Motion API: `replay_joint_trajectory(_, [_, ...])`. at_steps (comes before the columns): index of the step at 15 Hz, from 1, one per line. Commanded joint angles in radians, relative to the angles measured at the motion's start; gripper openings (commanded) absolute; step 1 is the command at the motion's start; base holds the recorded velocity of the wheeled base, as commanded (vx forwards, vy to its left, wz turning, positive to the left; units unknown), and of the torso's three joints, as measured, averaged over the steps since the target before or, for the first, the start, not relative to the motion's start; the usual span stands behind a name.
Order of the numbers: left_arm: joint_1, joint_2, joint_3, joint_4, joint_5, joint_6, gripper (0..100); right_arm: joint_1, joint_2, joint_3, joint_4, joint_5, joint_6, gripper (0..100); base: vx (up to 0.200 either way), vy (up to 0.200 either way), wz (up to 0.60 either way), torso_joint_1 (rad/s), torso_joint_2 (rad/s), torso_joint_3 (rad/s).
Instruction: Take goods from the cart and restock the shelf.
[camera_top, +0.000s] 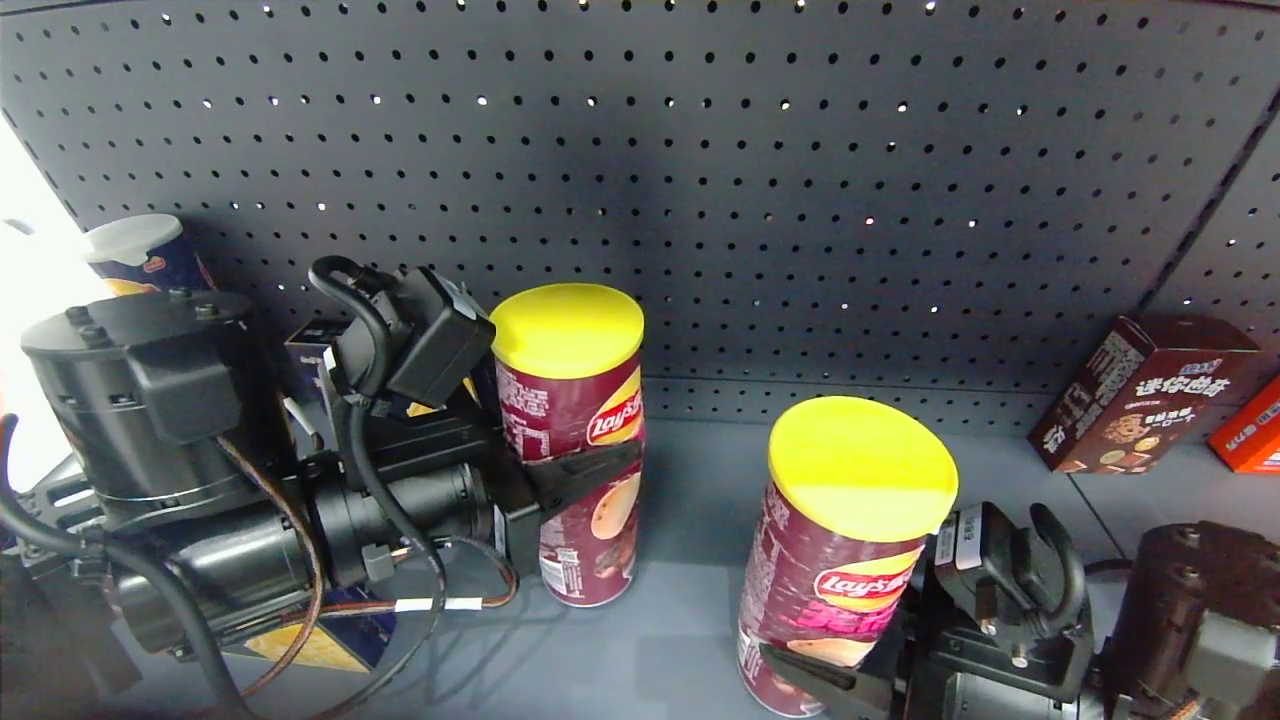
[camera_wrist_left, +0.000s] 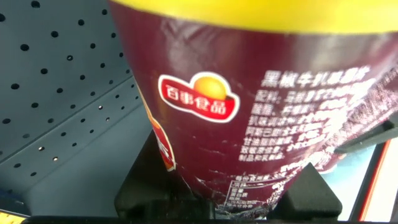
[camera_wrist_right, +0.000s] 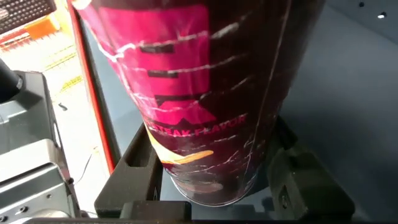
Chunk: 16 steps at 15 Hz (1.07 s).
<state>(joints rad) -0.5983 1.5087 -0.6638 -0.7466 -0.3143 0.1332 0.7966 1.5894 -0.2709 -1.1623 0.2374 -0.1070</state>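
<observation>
Left crisp can (camera_top: 572, 420) stands upright near the pegboard back panel (camera_top: 800, 200), base on or just above the shelf deck (camera_top: 690, 540). Left gripper (camera_top: 588, 470) is clamped round its middle. Right crisp can (camera_top: 850, 540) stands upright, nearer the front, with right gripper (camera_top: 828, 672) opening low around it. Best to seat the left can flat before letting go.

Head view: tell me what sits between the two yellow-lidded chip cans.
Nothing: in the head view the shelf floor lies bare between the left can and the right can.
</observation>
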Motion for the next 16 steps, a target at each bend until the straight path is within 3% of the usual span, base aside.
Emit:
replay_joint_trajectory(1, [0.000,0.007,0.000,0.000,0.000,0.000,0,0.006,0.014,0.001,-0.002,0.000,0.000,0,0.000,0.000,0.00,0.000,0.00,0.000])
replay_joint_trajectory(2, [0.000,0.011,-0.002,-0.002,0.000,0.000,0,0.007,0.017,0.001,-0.003,0.000,0.000,100,0.000,0.000,0.00,0.000,0.00,0.000])
replay_joint_trajectory(7, [0.000,0.015,0.000,-0.002,0.000,0.000,0,0.016,-0.029,0.007,-0.016,-0.018,-0.005,100,0.000,0.000,0.00,0.000,0.00,0.000])
replay_joint_trajectory(11, [0.000,0.018,-0.008,-0.002,-0.003,0.000,0,0.013,-0.201,0.025,0.001,-0.026,-0.006,100,0.000,0.000,0.00,0.000,0.00,0.000])
replay_joint_trajectory(14, [0.000,0.016,-0.005,-0.002,-0.002,0.000,0,0.009,-0.384,0.004,0.133,-0.044,-0.008,100,0.000,0.000,0.00,0.000,0.00,0.000])
replay_joint_trajectory(16, [0.000,0.015,-0.003,-0.002,-0.002,0.000,0,0.010,-0.560,-0.010,0.319,-0.083,-0.008,100,0.000,0.000,0.00,0.000,0.00,0.000])
